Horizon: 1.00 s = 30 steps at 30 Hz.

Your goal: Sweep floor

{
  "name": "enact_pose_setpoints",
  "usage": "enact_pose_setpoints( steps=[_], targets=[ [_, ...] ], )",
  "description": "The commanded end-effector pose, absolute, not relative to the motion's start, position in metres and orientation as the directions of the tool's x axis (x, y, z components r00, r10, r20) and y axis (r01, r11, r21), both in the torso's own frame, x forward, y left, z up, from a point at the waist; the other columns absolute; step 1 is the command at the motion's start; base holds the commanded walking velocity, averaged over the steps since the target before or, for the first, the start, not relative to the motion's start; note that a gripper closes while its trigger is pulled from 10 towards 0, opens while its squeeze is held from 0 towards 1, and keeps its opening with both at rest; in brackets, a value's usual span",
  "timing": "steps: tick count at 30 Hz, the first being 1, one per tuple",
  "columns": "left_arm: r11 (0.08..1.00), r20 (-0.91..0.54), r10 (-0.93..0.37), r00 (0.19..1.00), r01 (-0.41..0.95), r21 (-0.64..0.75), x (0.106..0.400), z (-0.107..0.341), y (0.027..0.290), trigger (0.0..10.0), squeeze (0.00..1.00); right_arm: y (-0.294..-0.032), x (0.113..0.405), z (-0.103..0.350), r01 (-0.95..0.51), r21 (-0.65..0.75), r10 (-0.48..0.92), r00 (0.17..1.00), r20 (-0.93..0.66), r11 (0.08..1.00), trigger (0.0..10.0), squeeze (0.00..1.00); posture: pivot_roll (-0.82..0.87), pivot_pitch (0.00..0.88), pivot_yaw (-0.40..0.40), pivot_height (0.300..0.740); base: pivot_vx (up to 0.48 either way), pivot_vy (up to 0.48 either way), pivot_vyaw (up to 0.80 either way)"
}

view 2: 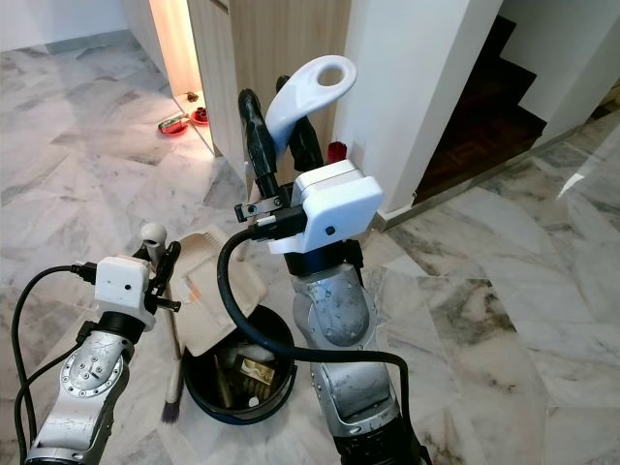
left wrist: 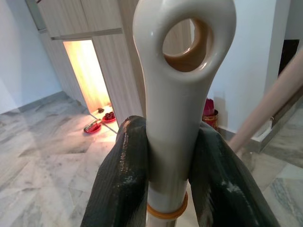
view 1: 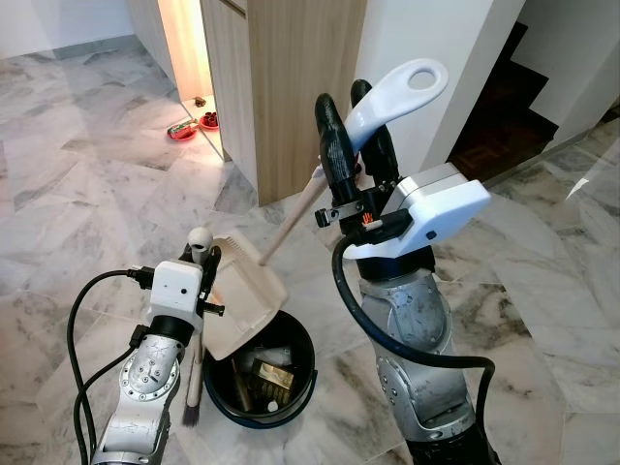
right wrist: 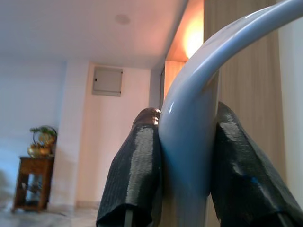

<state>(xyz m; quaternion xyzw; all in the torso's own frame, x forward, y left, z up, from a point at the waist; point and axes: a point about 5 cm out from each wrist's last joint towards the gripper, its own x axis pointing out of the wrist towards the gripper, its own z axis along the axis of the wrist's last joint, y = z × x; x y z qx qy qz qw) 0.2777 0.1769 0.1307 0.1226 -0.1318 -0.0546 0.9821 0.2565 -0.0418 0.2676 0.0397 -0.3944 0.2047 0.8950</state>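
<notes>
**Dustpan tipped over the bin, broom in the other gripper**

The right gripper point(view 1: 356, 136) is raised at chest height, its two black fingers point(right wrist: 135, 175) closed tight on the white looped handle point(view 1: 397, 92) of the dustpan point(view 1: 242, 291). A pale wooden shaft point(view 1: 291, 218) runs from that handle down to the beige pan, which is tilted with its lower edge resting inside the rim of a round black bin point(view 1: 295, 387). Some brownish and gold-coloured rubbish lies in the bin; what it is cannot be told.

The left gripper point(view 1: 205, 260) sits lower, just beside the bin, and its two fingers point(left wrist: 125, 179) clamp the cream handle of a brush point(view 1: 194, 387) just below its hanging hole, above an orange ring point(left wrist: 166, 212). The brush stands nearly upright, its dark bristles touching the floor next to the bin.

No brand, label or writing can be read anywhere.

By count: one dustpan, one brush, one bin, two silver arms with black cables.

The floor point(view 1: 87, 165) is polished grey-white marble, laid in large veined tiles. Behind the bin stands a tall wood-veneer cabinet point(view 1: 291, 87) with a warm-lit recess at its foot, where two small red items point(view 1: 191, 126) sit on the floor. A white wall point(view 1: 455, 58) runs beside the cabinet, and past it dark wooden steps point(view 1: 504, 116) lead up. In the right wrist view, a far white wall carries a panel, with a potted plant on a small wooden table point(right wrist: 33, 187).
</notes>
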Motion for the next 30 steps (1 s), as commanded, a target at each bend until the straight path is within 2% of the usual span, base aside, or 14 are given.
enact_pose_setpoints(
  steps=[1, 6, 22, 26, 30],
  targets=[
    [0.966, 0.302, -0.164, 0.939, 0.091, 0.242, 0.278, 0.1404, 0.1707, 10.0, 0.0, -0.045, 0.2417, 0.291, -0.347, -0.171, 0.332, 0.483, 0.81, 0.922, 10.0, 0.0, 0.19, 0.085, -0.082, 0.74, 0.0, 0.0, 0.0],
    [0.966, 0.302, -0.163, 0.939, 0.091, 0.24, 0.2781, 0.1404, 0.1703, 10.0, 0.0, -0.0432, 0.2396, 0.2873, -0.317, -0.249, 0.379, 0.467, 0.799, 0.915, 10.0, 0.0, 0.19, 0.089, -0.084, 0.74, 0.0, 0.0, 0.0],
    [0.967, 0.304, -0.158, 0.939, 0.085, 0.239, 0.2788, 0.1413, 0.1712, 10.0, 0.0, -0.0409, 0.2374, 0.2923, -0.307, -0.256, 0.377, 0.449, 0.81, 0.917, 10.0, 0.0, 0.2, 0.098, -0.086, 0.74, 0.0, 0.0, 0.0],
    [0.968, 0.307, -0.156, 0.939, 0.083, 0.238, 0.279, 0.1418, 0.1717, 10.0, 0.0, -0.037, 0.2351, 0.2924, -0.285, -0.32, 0.417, 0.422, 0.805, 0.904, 10.0, 0.0, 0.2, 0.099, -0.087, 0.74, 0.0, 0.0, 0.0],
    [0.968, 0.307, -0.155, 0.939, 0.082, 0.238, 0.2792, 0.142, 0.1719, 10.0, 0.0, -0.0369, 0.2354, 0.2922, -0.286, -0.311, 0.412, 0.426, 0.806, 0.906, 10.0, 0.0, 0.2, 0.101, -0.087, 0.74, 0.0, 0.0, 0.0]
  ],
)
